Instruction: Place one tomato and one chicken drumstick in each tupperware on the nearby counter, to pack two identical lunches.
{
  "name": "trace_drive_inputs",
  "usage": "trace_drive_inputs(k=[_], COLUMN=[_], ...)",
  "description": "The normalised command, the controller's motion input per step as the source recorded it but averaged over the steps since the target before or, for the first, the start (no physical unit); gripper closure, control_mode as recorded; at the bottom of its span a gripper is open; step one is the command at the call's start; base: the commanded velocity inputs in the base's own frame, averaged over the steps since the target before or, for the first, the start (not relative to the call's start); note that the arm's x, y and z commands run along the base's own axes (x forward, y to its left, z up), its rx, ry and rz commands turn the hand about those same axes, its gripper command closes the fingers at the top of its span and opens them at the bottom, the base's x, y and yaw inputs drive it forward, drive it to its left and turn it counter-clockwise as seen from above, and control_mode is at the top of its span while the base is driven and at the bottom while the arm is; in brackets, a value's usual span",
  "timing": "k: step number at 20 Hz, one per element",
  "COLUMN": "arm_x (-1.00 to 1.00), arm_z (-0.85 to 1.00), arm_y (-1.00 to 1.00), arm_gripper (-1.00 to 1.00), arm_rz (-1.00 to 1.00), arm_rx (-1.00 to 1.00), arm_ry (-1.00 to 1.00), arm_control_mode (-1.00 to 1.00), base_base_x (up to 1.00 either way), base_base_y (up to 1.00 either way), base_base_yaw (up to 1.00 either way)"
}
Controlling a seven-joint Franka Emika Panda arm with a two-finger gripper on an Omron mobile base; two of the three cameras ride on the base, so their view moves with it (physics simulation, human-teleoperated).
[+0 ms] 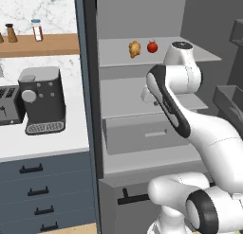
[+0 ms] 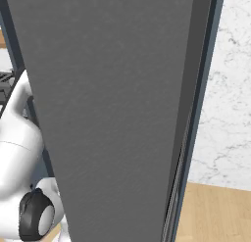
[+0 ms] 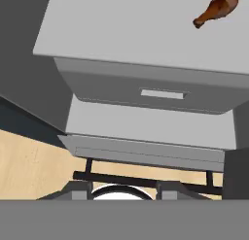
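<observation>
The arm [image 1: 175, 110] was folded up in front of the open fridge, and its claw was open with nothing visibly between its tips, so the step in hand looked like the reach for the first piece of food. To do it well, the claw would need to keep its fingers parted going in, rise clear of the drawer [image 3: 146, 91] and the middle shelf [image 3: 146, 35], then approach level with the top shelf [image 1: 199, 55] rather than from below, since that shelf's front edge stood between it and the food. In the left base view a chicken drumstick [image 1: 135, 49] and a tomato [image 1: 152, 46] sat just beside each other on that top shelf, at about 12 o'clock, the drumstick golden-brown and knobbly, the tomato small, round and red. In the hand view another drumstick [image 3: 216, 9], darker brown with a thin bone end, lay at 1 o'clock on the middle shelf. The desk [image 1: 42, 143] at 9 o'clock carried a coffee machine [image 1: 42, 100] and a toaster [image 1: 9, 105].
</observation>
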Motion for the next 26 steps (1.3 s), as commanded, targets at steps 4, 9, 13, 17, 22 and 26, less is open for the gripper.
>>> trace_drive_inputs(k=[4, 9, 13, 17, 22, 26], arm_x=[-0.11, -0.07, 0.0, 0.0, 0.0, 0.07], arm_z=[0.0, 0.19, 0.88, 1.0, 0.92, 0.4], arm_y=[-0.15, -0.16, 0.0, 0.0, 0.15, 0.28], arm_gripper=[-1.0, -1.0, -1.0, -1.0, -1.0, -1.0], arm_rz=[0.0, 0.0, 0.0, 0.0, -0.01, -0.04], arm_rx=[0.0, 0.05, 0.01, 0.05, 0.01, 0.05], arm_ry=[-0.2, -0.55, -0.47, -0.29, -0.1, 0.0], arm_control_mode=[-1.0, -1.0, -1.0, -1.0, -1.0, -1.0], base_base_x=[0.0, 0.0, 0.0, 0.0, 0.0, 0.0], base_base_y=[0.0, 0.0, 0.0, 0.0, 0.0, 0.0], base_base_yaw=[0.0, 0.0, 0.0, 0.0, 0.0, 0.0])
